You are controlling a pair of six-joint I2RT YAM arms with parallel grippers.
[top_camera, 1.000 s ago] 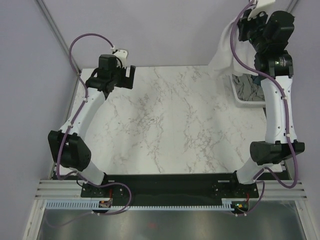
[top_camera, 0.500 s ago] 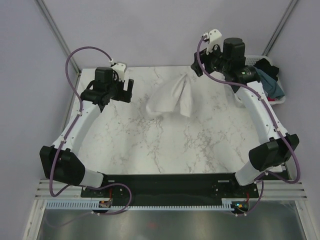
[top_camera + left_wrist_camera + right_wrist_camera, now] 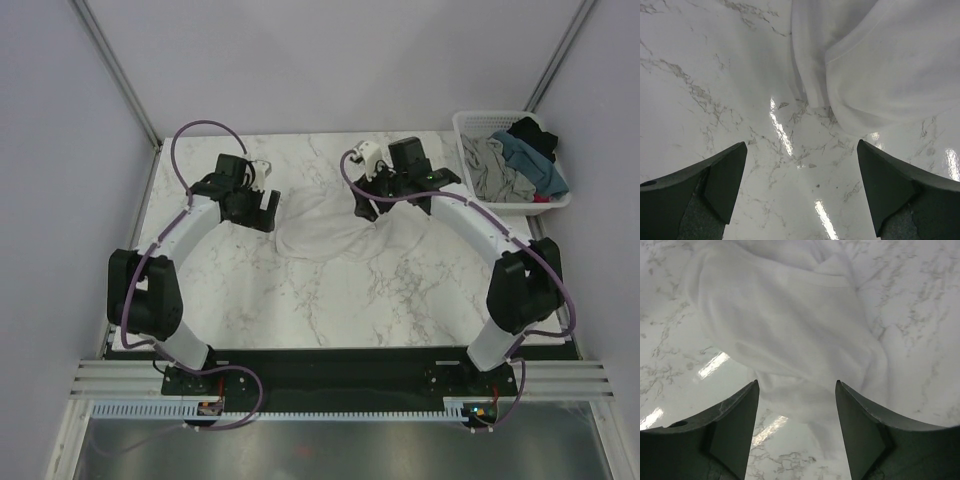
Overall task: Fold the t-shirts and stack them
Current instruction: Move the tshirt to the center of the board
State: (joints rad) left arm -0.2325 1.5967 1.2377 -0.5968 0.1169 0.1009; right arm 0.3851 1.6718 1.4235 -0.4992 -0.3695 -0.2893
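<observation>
Top external view showed a crumpled plain white fabric t-shirt (image 3: 330, 232) midway on the marble-patterned counter (image 3: 330, 300), with the left end effector (image 3: 255, 214) gaping beside its left edge and the right end effector (image 3: 390, 200) apart above it. Beyond, grey, teal and black t-shirts (image 3: 487, 165) lay in a white plastic lattice basket (image 3: 515, 207).

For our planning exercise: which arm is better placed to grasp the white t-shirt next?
Probably right: the right gripper, open, hangs directly over the white t-shirt; the left gripper, open, faces the table beside it.
</observation>
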